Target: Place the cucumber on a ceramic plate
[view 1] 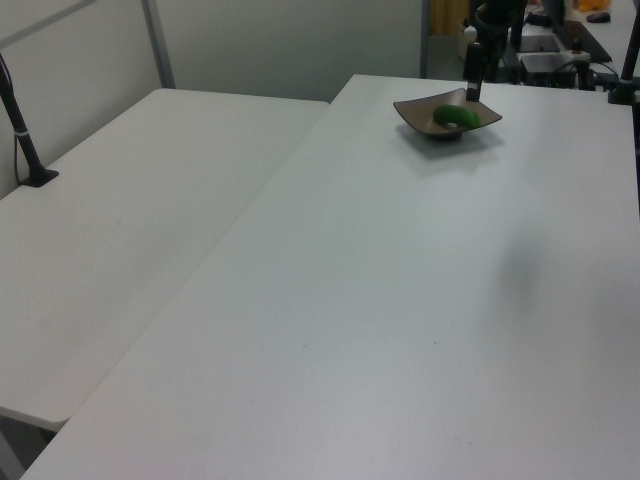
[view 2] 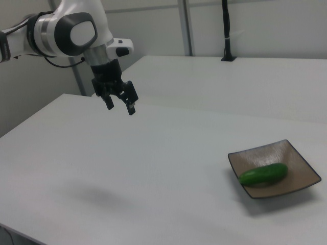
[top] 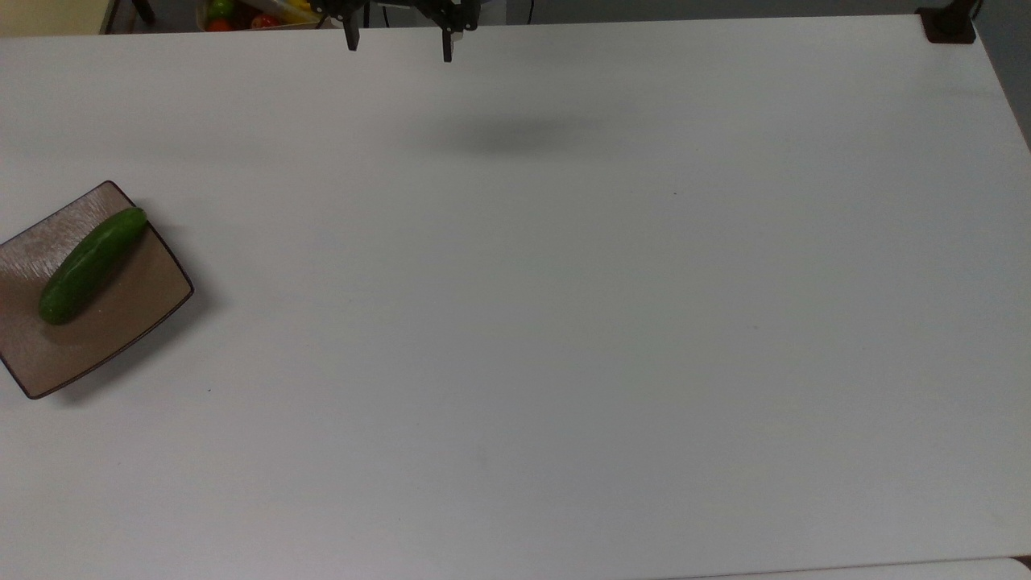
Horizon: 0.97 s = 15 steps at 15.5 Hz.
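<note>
While cucumber (view 2: 263, 174) lies on plate (view 2: 301, 166), tool (view 2: 120, 105) hangs w/ fingers apart, well away.

The cucumber (view 2: 263, 174) lies on the plate (view 2: 301, 175) at the right view's lower right. Well apart, at upper left, the end effector (view 2: 120, 106) hangs above the tabletop (view 2: 153, 168) (fingers spread, holding nothing).
</note>
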Tool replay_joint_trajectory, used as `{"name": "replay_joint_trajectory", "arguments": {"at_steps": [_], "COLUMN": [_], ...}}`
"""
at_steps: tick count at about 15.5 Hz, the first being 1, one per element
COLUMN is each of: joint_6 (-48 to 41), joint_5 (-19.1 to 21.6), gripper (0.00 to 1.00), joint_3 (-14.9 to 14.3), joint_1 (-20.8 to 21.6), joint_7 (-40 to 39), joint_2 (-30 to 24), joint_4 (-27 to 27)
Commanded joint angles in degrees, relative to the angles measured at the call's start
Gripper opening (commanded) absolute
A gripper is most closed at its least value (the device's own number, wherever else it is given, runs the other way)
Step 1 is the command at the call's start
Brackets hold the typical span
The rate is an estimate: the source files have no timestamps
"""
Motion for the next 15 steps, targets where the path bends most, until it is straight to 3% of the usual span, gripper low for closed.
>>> {"name": "replay_joint_trajectory", "arguments": {"at_steps": [1, 15], "joint_6": [2.1, 1.2], "joint_5": [1.0, 1.2], "gripper": [1.0, 1.0], "joint_3": [-1.0, -0.7], "joint_1": [1.1, 1.3], "joint_7": [-1.4, -1.5], "joint_2": [-1.6, -1.4], "joint_4": [-2.3, -2.1]}}
